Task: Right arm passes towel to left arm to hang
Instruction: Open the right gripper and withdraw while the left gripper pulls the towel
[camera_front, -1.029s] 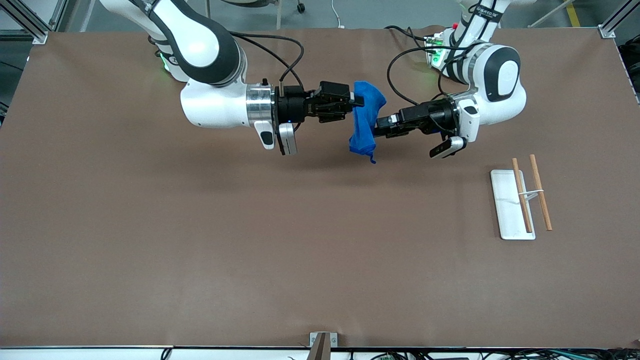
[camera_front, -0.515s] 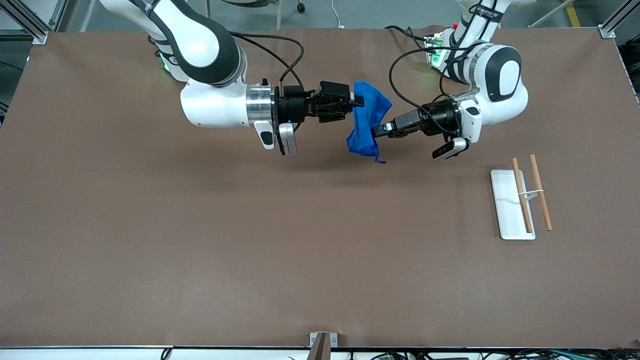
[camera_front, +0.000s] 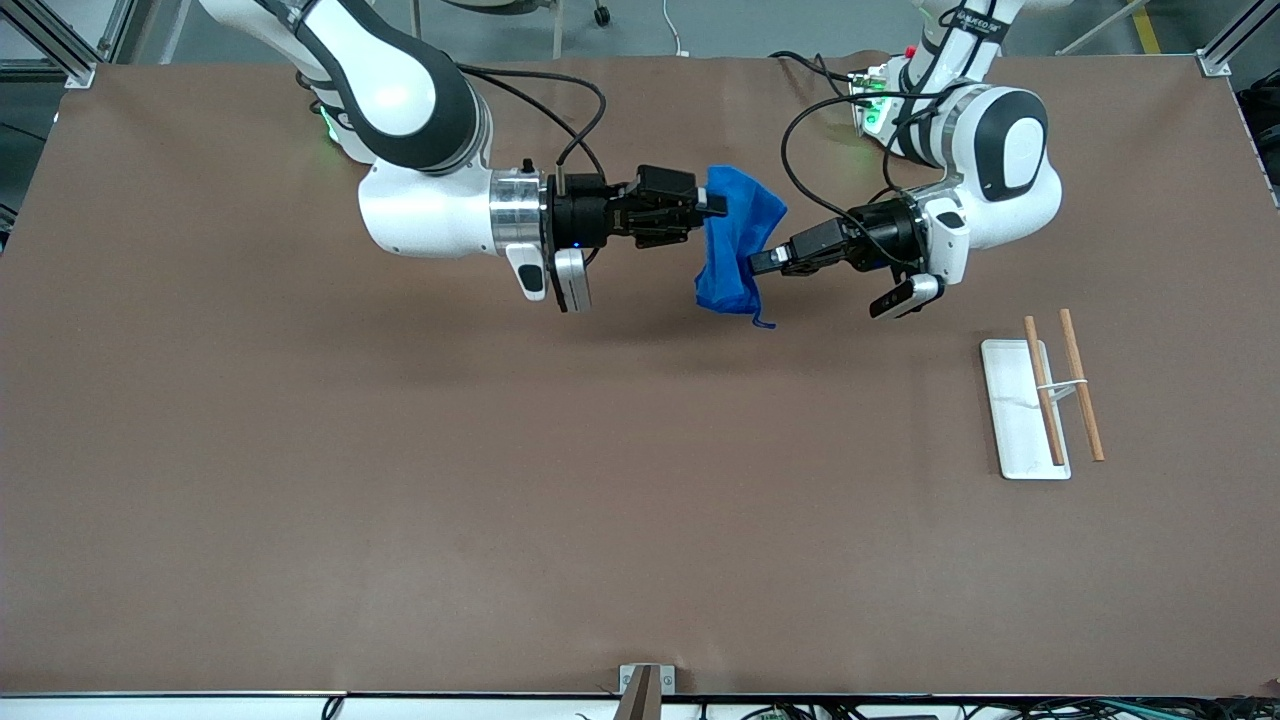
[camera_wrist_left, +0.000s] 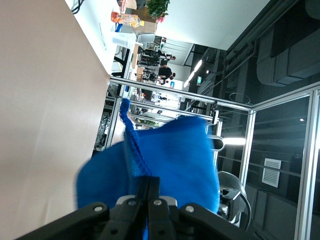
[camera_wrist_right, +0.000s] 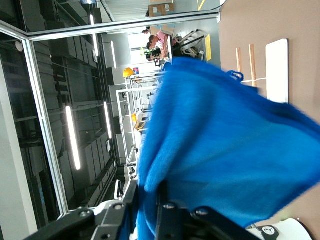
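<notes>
Left hand (camera_front: 762, 262) pinches the towel (camera_front: 735, 250); its wrist view shows fingers (camera_wrist_left: 148, 192) pressed together, right hand (camera_front: 712, 203) also gripping.

White arms (camera_front: 430, 215) — blk grippers, cables

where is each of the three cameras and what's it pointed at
Front view: high across the table, facing both arms; shows the right gripper and left gripper meeting at the towel held in the air, and the towel rack toward the left arm's end.
Left wrist view: on the left wrist, looking along its shut fingers into the towel.
Right wrist view: on the right wrist, looking past its fingers at the towel and rack.
Shared: the towel in all three; the rack in front and right wrist views.
</notes>
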